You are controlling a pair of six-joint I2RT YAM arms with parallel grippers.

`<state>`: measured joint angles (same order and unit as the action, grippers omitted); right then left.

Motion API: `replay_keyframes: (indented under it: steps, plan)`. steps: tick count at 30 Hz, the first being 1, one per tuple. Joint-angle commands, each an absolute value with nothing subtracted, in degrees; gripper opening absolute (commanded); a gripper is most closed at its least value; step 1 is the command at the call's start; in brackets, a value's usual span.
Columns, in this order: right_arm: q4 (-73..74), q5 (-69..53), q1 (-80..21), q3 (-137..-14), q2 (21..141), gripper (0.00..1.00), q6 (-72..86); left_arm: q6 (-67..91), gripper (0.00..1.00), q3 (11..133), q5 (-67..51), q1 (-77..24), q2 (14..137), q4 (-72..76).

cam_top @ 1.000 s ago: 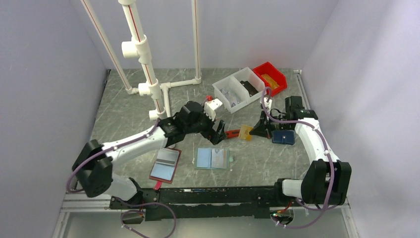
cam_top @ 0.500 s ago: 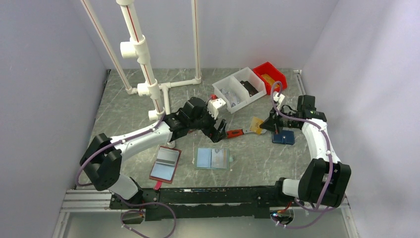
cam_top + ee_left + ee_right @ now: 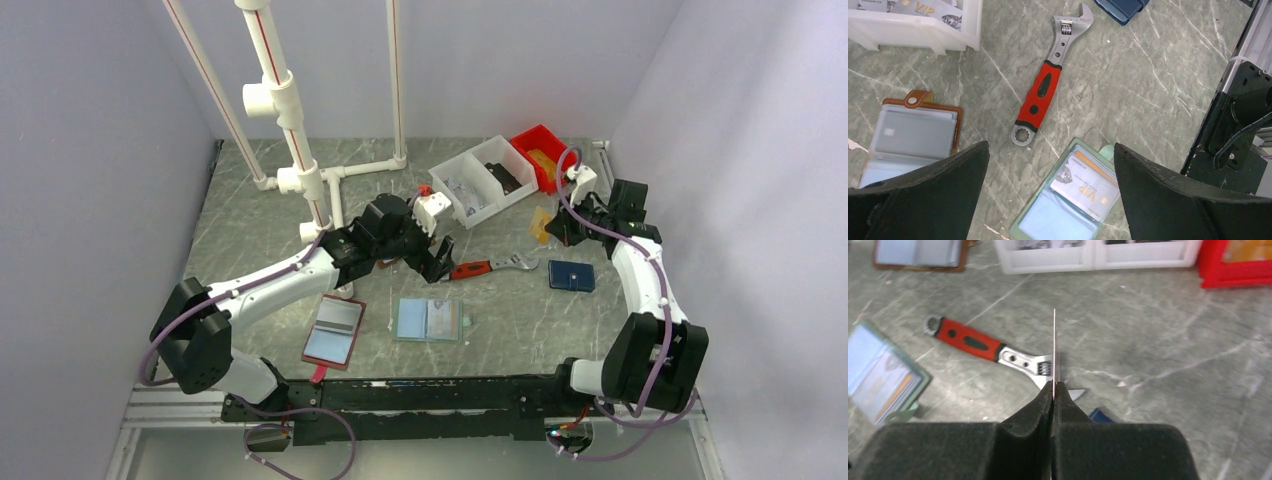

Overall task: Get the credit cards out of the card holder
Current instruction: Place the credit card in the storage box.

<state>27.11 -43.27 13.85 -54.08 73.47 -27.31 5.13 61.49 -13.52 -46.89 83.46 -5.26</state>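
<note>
Looking down from the overhead camera, the left hand (image 3: 441,268) hangs released, its jaws spread wide. The card holder (image 3: 428,320) lies open on the worktop (image 3: 250,220) just behind its fingertips, toward the arm bases. A red-handled wrench (image 3: 488,266) lies just to this hand's right. A maroon-edged folder (image 3: 334,332) sits to its left, nearer the bases. The right hand (image 3: 550,226) is clenched on a tan credit card (image 3: 541,222), held above the worktop. A white bin (image 3: 482,180) and a red bin (image 3: 545,155) stand beyond this hand, and a dark blue wallet (image 3: 572,276) lies behind it.

From the left wrist, the two black fingers (image 3: 923,195) stand far apart with nothing between them. Under the gap, closer to the right finger, lies the mint-edged card holder with a VIP credit card (image 3: 1083,187) tucked in its pocket. The wrench lies ahead of the fingertips. A brown-edged folder (image 3: 913,130) sits by the left finger, and the white bin is farther ahead on that side.

From the right wrist, the fingers press together on the tan credit card, seen edge-on as a thin line rising from the tips. The wrench lies past it, the card holder is off to the hand's left, and the bins are farthest ahead.
</note>
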Motion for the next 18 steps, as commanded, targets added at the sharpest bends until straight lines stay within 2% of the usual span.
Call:
replay_keyframes:
  steps: [1,9,18]
  plan:
    - [19.2,-32.3,14.2,-58.7,76.1,0.0,-21.4,3.3,0.99,61.2,-11.1,-46.2,81.3,-4.7]
    - [16.5,-22.6,14.2,-69.8,84.8,0.0,-14.7,2.6,0.99,61.1,-10.0,-46.2,81.0,-4.7]
    - [16.2,-18.1,13.3,-82.4,95.5,0.0,-11.1,1.3,0.99,60.2,-8.3,-46.2,80.1,-4.1]
